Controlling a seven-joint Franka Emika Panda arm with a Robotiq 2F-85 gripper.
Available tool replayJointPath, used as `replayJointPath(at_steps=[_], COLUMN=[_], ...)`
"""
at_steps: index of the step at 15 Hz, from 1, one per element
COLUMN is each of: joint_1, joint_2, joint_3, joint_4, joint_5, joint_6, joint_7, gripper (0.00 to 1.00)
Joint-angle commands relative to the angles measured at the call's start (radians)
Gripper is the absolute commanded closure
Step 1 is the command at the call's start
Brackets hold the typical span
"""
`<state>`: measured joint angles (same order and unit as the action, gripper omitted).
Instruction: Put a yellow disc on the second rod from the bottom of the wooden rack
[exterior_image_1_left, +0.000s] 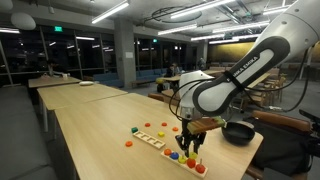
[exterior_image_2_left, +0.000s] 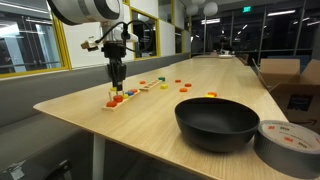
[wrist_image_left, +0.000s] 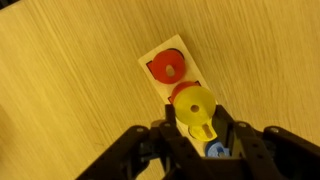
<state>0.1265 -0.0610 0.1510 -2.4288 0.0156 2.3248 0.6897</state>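
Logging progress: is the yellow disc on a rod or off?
Cannot tell: the wrist view shows the yellow disc over the wooden rack, close to the pincer; seating unclear.

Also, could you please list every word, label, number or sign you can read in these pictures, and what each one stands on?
No text can be read anywhere.
green lit sign up near the ceiling, in both exterior views: too small to read.
wooden rack and yellow disc, wrist view: no print visible.
tape roll, in an exterior view: no legible label.

wooden rack (wrist_image_left: 152, 55) btm end behind gripper (wrist_image_left: 203, 130)
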Motion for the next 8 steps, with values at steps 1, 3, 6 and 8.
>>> replayJointPath(at_steps=[1, 3, 6, 8], joint_1=[-0.004, -0.003, -0.002, -0.002], joint_2=[-0.013, -0.010, -0.002, 0.005], joint_3=[-0.001, 0.000, 0.000, 0.000], joint_4=[-0.005, -0.005, -0.002, 0.002], joint_5=[-0.004, -0.004, -0.004, -0.004], joint_6=[0.004, 0.005, 0.006, 0.006], joint_7=[-0.007, -0.006, -0.007, -0.007], gripper=[0.75, 0.75, 0.75, 0.75])
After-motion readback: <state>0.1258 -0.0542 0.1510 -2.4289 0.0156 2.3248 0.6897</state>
